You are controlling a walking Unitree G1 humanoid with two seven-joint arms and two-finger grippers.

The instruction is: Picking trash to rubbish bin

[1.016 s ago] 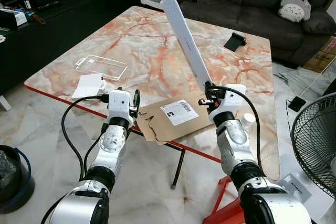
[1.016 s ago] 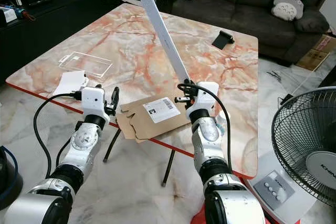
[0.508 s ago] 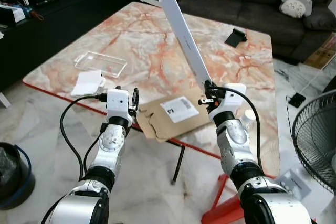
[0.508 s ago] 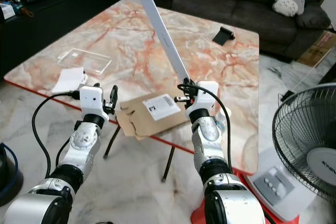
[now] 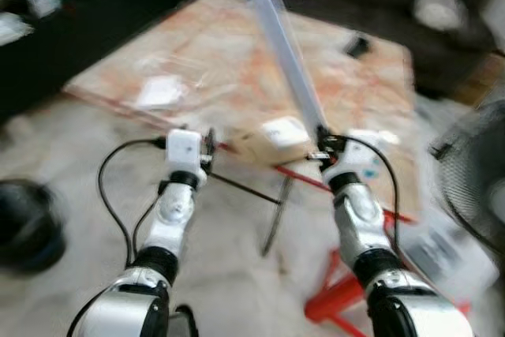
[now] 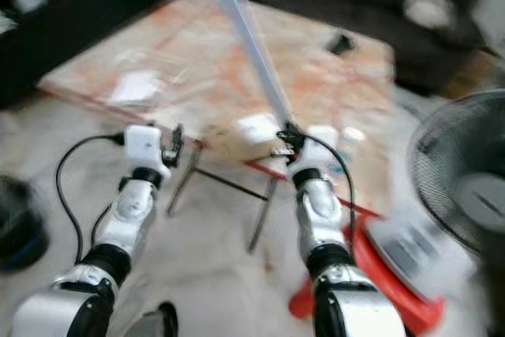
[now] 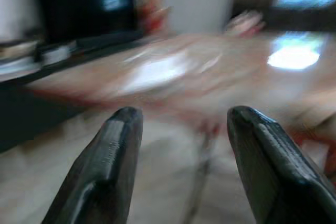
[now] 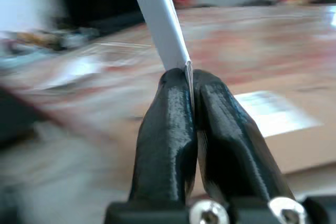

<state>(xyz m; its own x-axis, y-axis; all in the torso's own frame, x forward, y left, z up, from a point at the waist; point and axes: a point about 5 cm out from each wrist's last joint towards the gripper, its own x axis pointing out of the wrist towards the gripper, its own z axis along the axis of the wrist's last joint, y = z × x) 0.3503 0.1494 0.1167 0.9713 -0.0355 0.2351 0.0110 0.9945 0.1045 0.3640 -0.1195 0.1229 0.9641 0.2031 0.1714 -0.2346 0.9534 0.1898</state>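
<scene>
Long white strip (image 5: 284, 61) of stiff paper or card, pinched at its lower end between the two black fingers (image 8: 173, 129) of the right gripper (image 8: 190, 74) — clenched tight on it, no gap between them. Rising from that gripper steeply up and tilted away toward the left, over the marble table (image 5: 197, 61). Flat, narrow, plain white, straight along its length; far end blurred.

Right arm stretched forward, wrist up, gripper at the table's near edge. Just beyond it, flat brown cardboard (image 8: 299, 135) with a white label (image 8: 273, 111), lying on the table. Left gripper (image 7: 181, 124) raised forward too, fingers spread apart and grasping nothing, before the table edge. To the right, a fan (image 6: 458, 187) — blurred.
</scene>
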